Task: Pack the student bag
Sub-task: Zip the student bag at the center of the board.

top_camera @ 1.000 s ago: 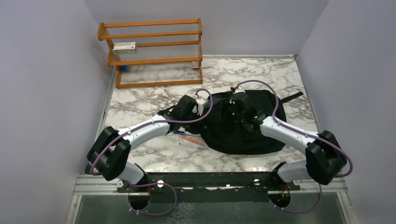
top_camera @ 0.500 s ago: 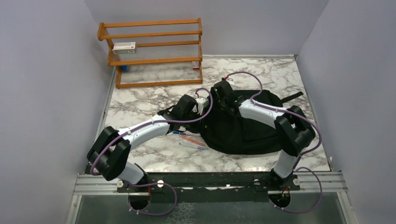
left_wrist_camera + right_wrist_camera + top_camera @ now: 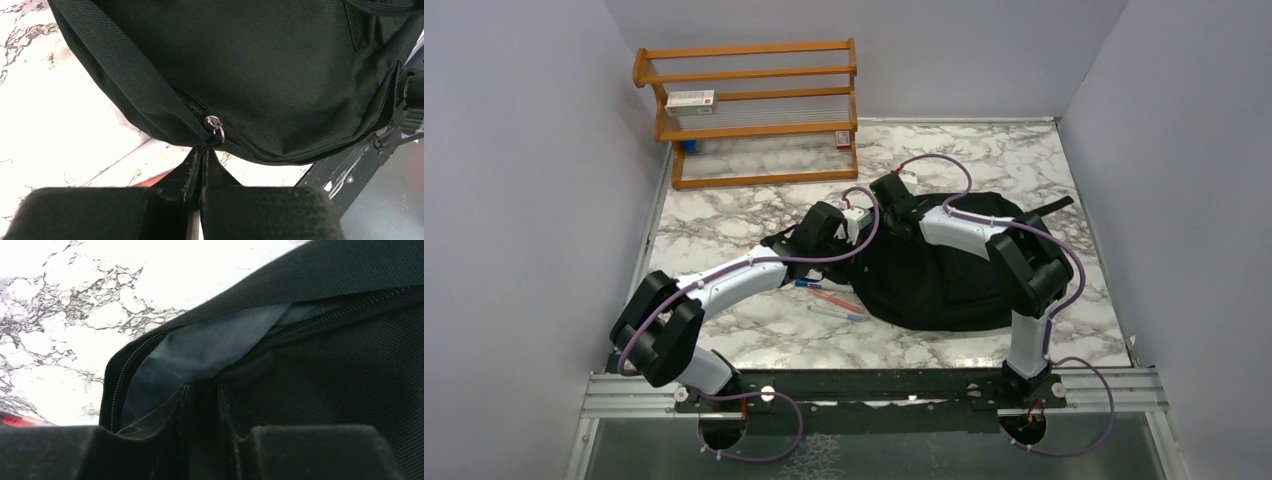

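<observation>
The student bag [image 3: 944, 285] lies flat on the marble table, black and rounded. My left gripper [image 3: 867, 232] is at the bag's left edge. In the left wrist view it [image 3: 202, 149] is shut on the zipper pull just below the metal slider ring [image 3: 214, 125]. My right gripper [image 3: 889, 200] reaches over the bag's far left corner. In the right wrist view it [image 3: 205, 390] straddles the unzipped edge of the bag [image 3: 350, 350]: one finger lies inside against the grey-blue lining [image 3: 200, 350], the other on the outer fabric, with dark fabric between them.
Three pens [image 3: 829, 298] lie on the marble left of the bag, near my left forearm. A wooden rack [image 3: 754, 110] stands at the back left, with a small box [image 3: 690, 99] on its shelf. A bag strap [image 3: 1049, 207] trails out to the far right.
My right arm has moved a little left and down at the bag's far left corner, and its jaws have narrowed on the opening's edge. The left arm has stayed put.
</observation>
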